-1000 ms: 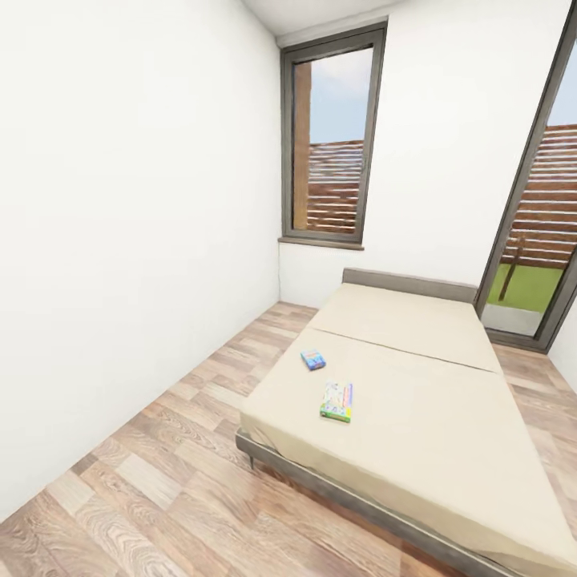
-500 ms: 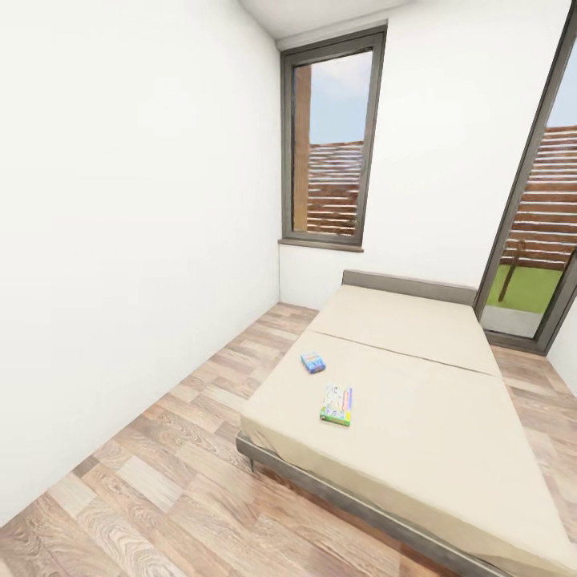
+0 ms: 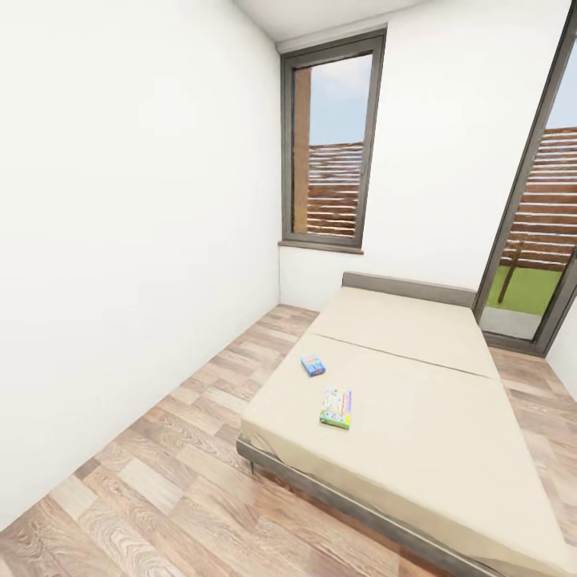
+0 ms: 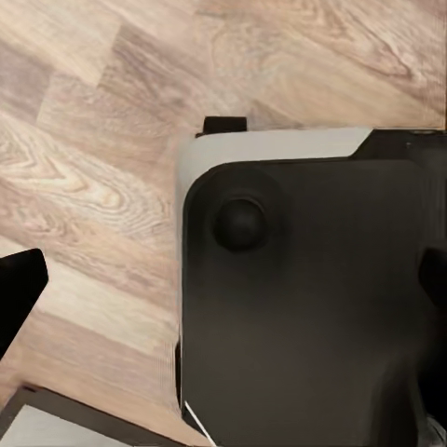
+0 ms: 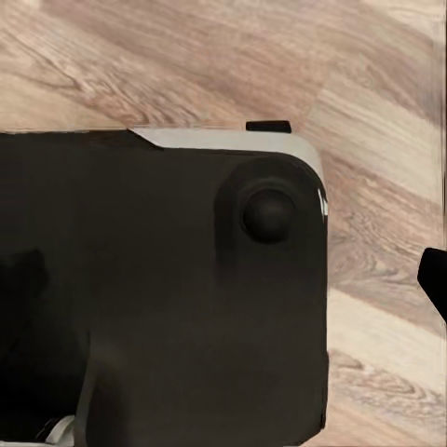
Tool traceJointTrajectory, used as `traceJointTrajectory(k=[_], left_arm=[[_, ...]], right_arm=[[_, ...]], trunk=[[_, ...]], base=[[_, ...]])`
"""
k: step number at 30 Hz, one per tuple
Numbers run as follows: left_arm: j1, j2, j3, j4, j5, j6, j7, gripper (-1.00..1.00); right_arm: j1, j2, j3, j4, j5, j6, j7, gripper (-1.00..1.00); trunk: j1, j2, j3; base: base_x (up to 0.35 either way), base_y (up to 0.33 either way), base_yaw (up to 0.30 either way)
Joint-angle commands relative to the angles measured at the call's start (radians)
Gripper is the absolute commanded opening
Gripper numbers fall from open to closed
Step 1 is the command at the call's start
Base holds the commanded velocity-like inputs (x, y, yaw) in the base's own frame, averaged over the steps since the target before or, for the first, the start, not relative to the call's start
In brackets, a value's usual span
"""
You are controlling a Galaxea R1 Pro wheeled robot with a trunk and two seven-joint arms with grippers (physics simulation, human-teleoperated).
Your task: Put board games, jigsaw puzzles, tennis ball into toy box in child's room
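Both end effectors' state I could not tell; two board games (image 3: 336,408) lay on the bed (image 3: 425,417).

Two board games (image 3: 336,408) on bed (image 3: 417,385), apart; smaller one (image 3: 313,365) nearer headboard (image 3: 409,288)

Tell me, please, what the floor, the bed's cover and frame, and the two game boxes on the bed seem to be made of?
Floor: wood planks or wood-look laminate, grain and staggered joints visible, low sheen. Bed: its cover looks like matte beige fabric, smooth, with one seam; its frame looks dark grey, possibly metal or painted wood. Small blue game box and longer white-green game box: probably printed cardboard, judging by their flat shape and colourful tops.
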Motion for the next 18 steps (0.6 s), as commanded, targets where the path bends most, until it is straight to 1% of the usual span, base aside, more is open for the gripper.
traceJointTrajectory(k=[1,2,4,5,6,7,8,9,11,12,14,18], left_arm=[[-0.011,0.005,0.001,-0.002,0.001,0.001,0.0,1.0],[-0.035,0.014,0.001,-0.004,0.002,0.002,0.0,1.0],[-0.062,0.022,0.001,-0.005,0.002,0.003,0.0,1.0],[-0.09,0.03,0.002,-0.006,0.003,0.009,0.0,1.0],[-0.104,0.035,0.002,-0.007,0.003,0.014,0.0,1.0],[-0.133,0.043,0.002,-0.007,0.004,0.031,-0.002,1.0],[-0.148,0.048,0.002,-0.007,0.005,0.042,-0.003,1.0],[-0.177,0.056,0.003,-0.008,0.009,0.065,-0.006,1.0],[-0.206,0.062,0.003,-0.008,0.015,0.086,-0.008,1.0],[-0.234,0.065,0.003,-0.008,0.024,0.102,-0.01,1.0],[-0.269,0.068,0.003,-0.008,0.036,0.114,-0.01,1.0],[-0.308,0.071,0.003,-0.02,0.046,0.118,-0.01,1.0]], right_arm=[[-0.004,0.0,-0.003,-0.013,-0.005,-0.002,-0.002,1.0],[-0.014,0.001,-0.006,-0.043,-0.014,0.004,-0.005,1.0],[-0.029,0.001,-0.008,-0.071,-0.023,0.015,-0.01,1.0],[-0.049,0.002,-0.01,-0.095,-0.029,0.036,-0.015,1.0],[-0.06,0.003,-0.01,-0.105,-0.032,0.05,-0.018,1.0],[-0.085,0.005,-0.011,-0.119,-0.035,0.084,-0.023,1.0],[-0.098,0.005,-0.011,-0.124,-0.036,0.102,-0.027,1.0],[-0.127,0.008,-0.011,-0.131,-0.038,0.139,-0.033,1.0],[-0.156,0.01,-0.012,-0.136,-0.039,0.17,-0.038,1.0],[-0.185,0.011,-0.012,-0.139,-0.039,0.194,-0.042,1.0],[-0.223,0.013,-0.012,-0.141,-0.04,0.216,-0.045,1.0],[-0.271,0.017,-0.012,-0.143,-0.039,0.234,-0.046,1.0]], trunk=[[-0.004,0.006,0.002],[-0.008,0.013,0.005],[-0.015,0.027,0.011],[-0.019,0.034,0.014],[-0.023,0.041,0.018],[-0.027,0.048,0.021],[-0.031,0.055,0.024],[-0.035,0.062,0.027],[-0.042,0.076,0.033],[-0.046,0.083,0.036],[-0.054,0.097,0.043],[-0.069,0.125,0.055]], base=[[0.0,0.0,0.0],[0.0,0.0,0.0],[0.0,0.0,0.0],[0.0,0.0,0.0],[0.0,0.0,0.0],[0.0,0.0,0.0],[0.0,0.0,0.0],[0.0,0.0,0.0],[0.0,0.0,0.0],[0.0,0.0,0.0],[0.0,0.0,0.0],[0.0,0.0,0.0]])
